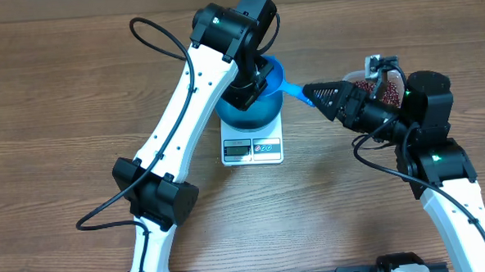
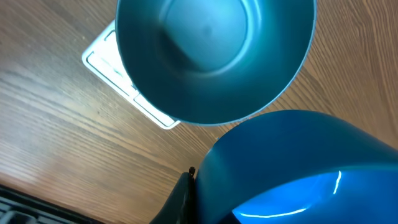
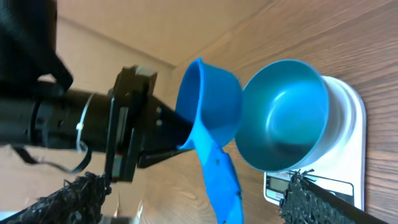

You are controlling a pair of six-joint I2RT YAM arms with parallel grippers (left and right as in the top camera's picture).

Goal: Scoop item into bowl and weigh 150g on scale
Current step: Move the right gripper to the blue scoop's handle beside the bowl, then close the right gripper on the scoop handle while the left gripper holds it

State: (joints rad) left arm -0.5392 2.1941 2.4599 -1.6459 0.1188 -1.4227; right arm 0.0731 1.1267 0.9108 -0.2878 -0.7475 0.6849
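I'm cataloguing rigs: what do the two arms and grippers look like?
The left arm and right arm have white links between black joint housings, each with a green light and loose black cables. The right gripper has black, wedge-shaped, rough-textured fingers. The left gripper is black, with a white cable tie.

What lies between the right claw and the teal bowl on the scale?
The blue scoop: its handle points toward the open right claw, its cup is at the rim of the bowl. The right wrist view shows it.
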